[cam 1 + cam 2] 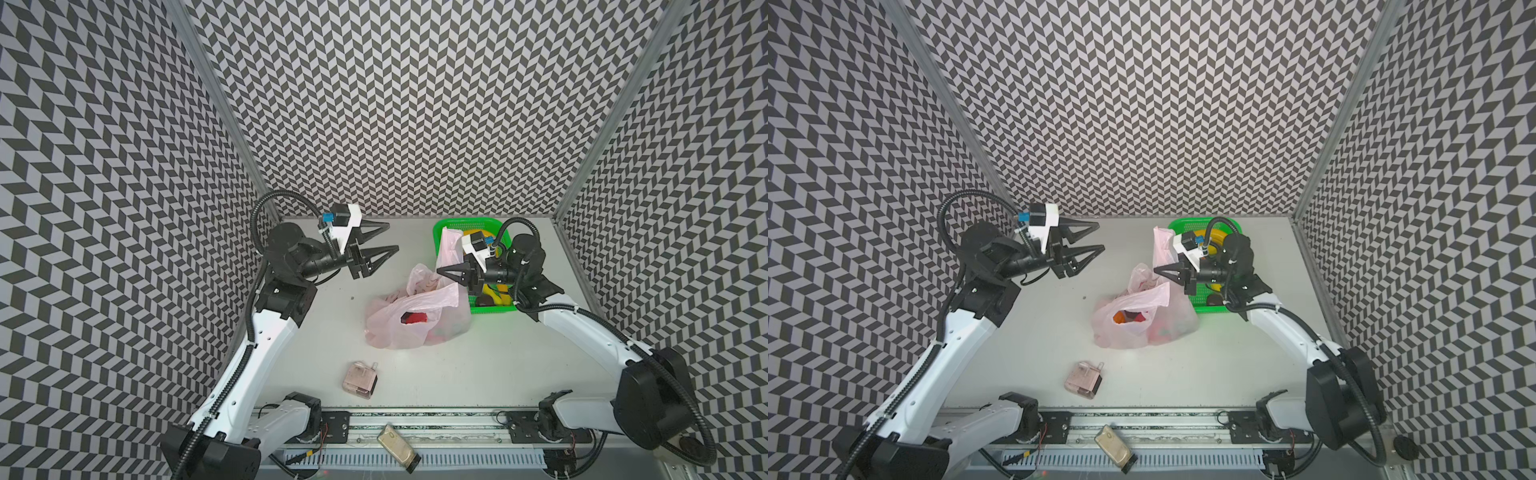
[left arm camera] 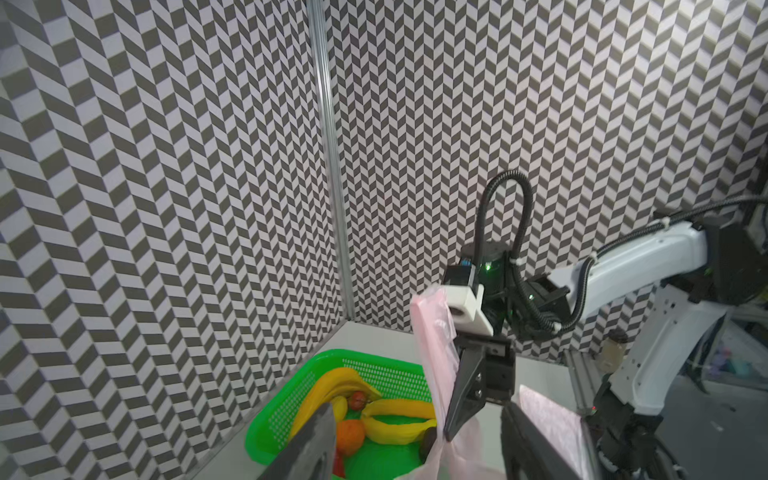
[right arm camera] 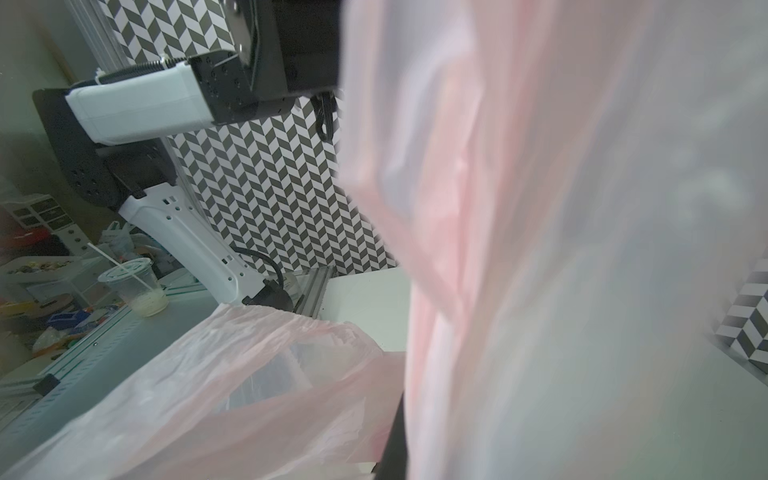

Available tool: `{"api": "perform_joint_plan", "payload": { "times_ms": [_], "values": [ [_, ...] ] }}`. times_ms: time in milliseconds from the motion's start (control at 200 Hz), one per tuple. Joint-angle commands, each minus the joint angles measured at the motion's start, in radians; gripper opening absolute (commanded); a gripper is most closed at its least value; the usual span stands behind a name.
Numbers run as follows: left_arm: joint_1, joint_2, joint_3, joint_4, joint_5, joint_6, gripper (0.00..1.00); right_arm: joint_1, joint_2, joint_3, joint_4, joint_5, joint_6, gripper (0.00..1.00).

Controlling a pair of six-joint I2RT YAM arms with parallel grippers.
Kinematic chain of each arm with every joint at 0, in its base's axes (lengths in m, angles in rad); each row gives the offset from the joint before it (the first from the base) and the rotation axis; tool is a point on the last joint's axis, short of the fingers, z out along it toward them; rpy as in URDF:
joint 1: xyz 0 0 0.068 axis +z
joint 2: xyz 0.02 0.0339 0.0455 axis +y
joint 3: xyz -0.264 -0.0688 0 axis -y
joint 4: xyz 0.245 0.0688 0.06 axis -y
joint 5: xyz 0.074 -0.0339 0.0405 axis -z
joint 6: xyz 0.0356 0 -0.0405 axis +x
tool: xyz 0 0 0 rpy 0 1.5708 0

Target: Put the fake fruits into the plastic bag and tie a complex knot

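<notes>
The pale pink plastic bag [image 1: 415, 328] [image 1: 1133, 332] lies mid-table with its mouth open. A red fruit [image 1: 413, 318] and an orange one [image 1: 1120, 318] show inside it. My right gripper [image 1: 439, 271] [image 1: 1155, 270] is shut on one bag handle [image 1: 448, 245], which stands up past it and drapes over the right wrist view [image 3: 540, 249]; only one dark finger [image 3: 395, 440] shows there. My left gripper [image 1: 393, 237] [image 1: 1101, 236] [image 2: 417, 409] hangs open and empty, left of the bag. Bananas [image 2: 399, 419], an orange [image 2: 351, 434] and a dark brown fruit [image 2: 428, 442] lie in the green basket [image 2: 291, 399]. No knot is in view.
The green basket [image 1: 473, 226] [image 1: 1183, 224] stands at the back right, under my right wrist. A small pinkish clear box [image 1: 360, 380] [image 1: 1082, 380] sits near the front edge. A brownish object [image 1: 399, 448] lies on the front rail. Patterned walls close in three sides.
</notes>
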Motion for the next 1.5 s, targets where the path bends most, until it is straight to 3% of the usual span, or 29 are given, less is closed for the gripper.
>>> {"api": "perform_joint_plan", "payload": {
  "times_ms": [0, 165, 501, 1081, 1492],
  "values": [
    [0.001, -0.04, -0.094, -0.068, 0.041, 0.122, 0.79, -0.011, -0.031, 0.007, 0.029, -0.005, -0.015, 0.0],
    [-0.004, -0.084, -0.159, -0.11, 0.072, 0.266, 0.91, -0.014, -0.033, 0.0, 0.042, -0.012, -0.006, 0.0],
    [-0.089, -0.026, -0.191, -0.267, 0.059, 0.468, 0.98, -0.014, -0.034, 0.0, 0.047, -0.032, -0.002, 0.0],
    [-0.245, 0.107, -0.169, -0.358, 0.048, 0.545, 0.93, -0.014, -0.05, -0.001, 0.045, -0.028, -0.001, 0.0],
    [-0.35, 0.275, -0.045, -0.447, -0.054, 0.563, 0.91, -0.014, -0.059, -0.009, 0.061, -0.033, 0.013, 0.0]
  ]
}}
